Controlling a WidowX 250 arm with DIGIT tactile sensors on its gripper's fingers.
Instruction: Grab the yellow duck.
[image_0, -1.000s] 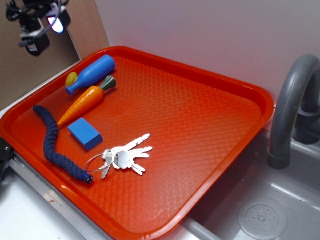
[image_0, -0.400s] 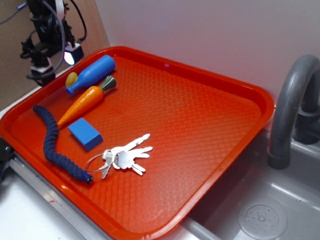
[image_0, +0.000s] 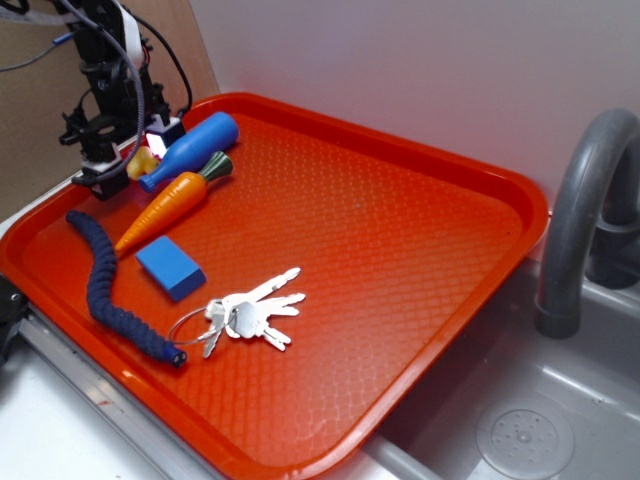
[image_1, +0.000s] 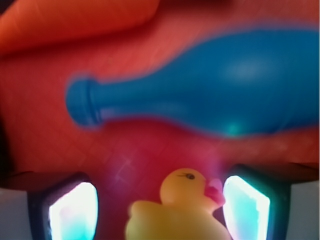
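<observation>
At the far left corner of the orange tray (image_0: 420, 190) the gripper (image_0: 112, 165) hangs low over the tray's surface, its black arm and cables rising out of the top of the exterior view. The yellow duck (image_0: 143, 161) sits in that same corner, just beside the narrow neck of the blue bottle-shaped toy (image_0: 190, 148), and is partly hidden by the gripper in the exterior view. In the wrist view the duck (image_1: 176, 210) lies between the two fingers (image_1: 75, 210), which stand apart on either side of it; the right one is at its pink beak, the left one is clear of its body, so the jaws are open and nothing is clamped. The blue toy (image_1: 200, 90) stretches across that view just beyond the duck's head, its neck pointing left. Toward the tray's near edge from the blue toy lies the orange toy carrot (image_0: 172, 205), its green top close to the blue toy's body. Along the left edge a dark blue twisted rope (image_0: 105, 290) curves toward the near corner. A small blue block (image_0: 170, 267) lies between the rope and a bunch of silver keys (image_0: 250, 312) on a ring. Off the tray's right edge stands a grey faucet (image_0: 580, 210) over a grey sink (image_0: 520, 420).
</observation>
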